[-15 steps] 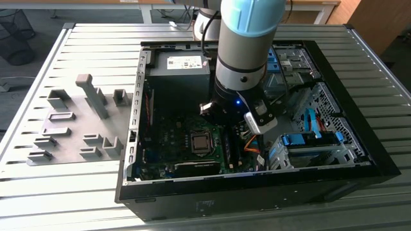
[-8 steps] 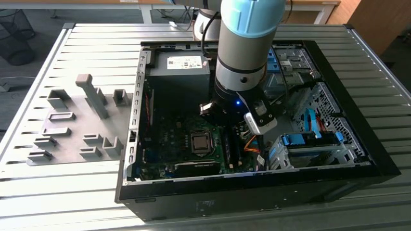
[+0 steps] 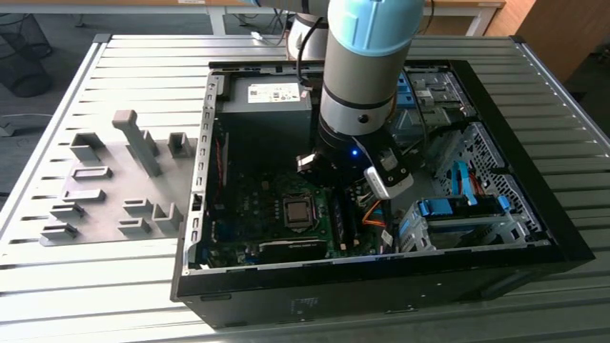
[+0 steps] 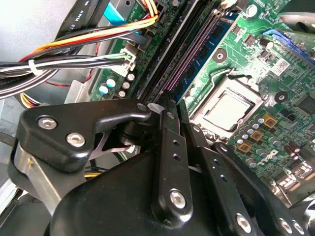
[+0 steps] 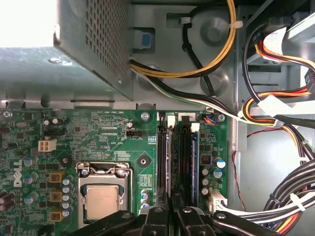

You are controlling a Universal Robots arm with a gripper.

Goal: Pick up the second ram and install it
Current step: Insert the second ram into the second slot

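My arm [image 3: 361, 107] reaches down into the open computer case [image 3: 562, 236], over the motherboard's memory slots. In both wrist views my gripper [image 5: 173, 214] [image 4: 178, 114] has its black fingers drawn close together over the slots. The second ram [image 5: 170, 162] [image 4: 212, 46], a thin blue-green stick with black chips, stands on edge in a slot and runs straight into the narrow gap between the fingertips. Another blue stick [image 5: 194, 162] stands in a slot nearer the cables. White slot latches [image 5: 171, 119] sit at the far end.
The processor socket [image 5: 101, 199] lies beside the slots. Bundled cables [image 5: 290, 196] crowd the other side, and the power supply box [image 3: 265, 93] sits at the case's back. Grey holder blocks [image 3: 138, 143] stand on the table at the exterior view's left. Blue drive latches [image 3: 448, 207] sit in the case at its right.
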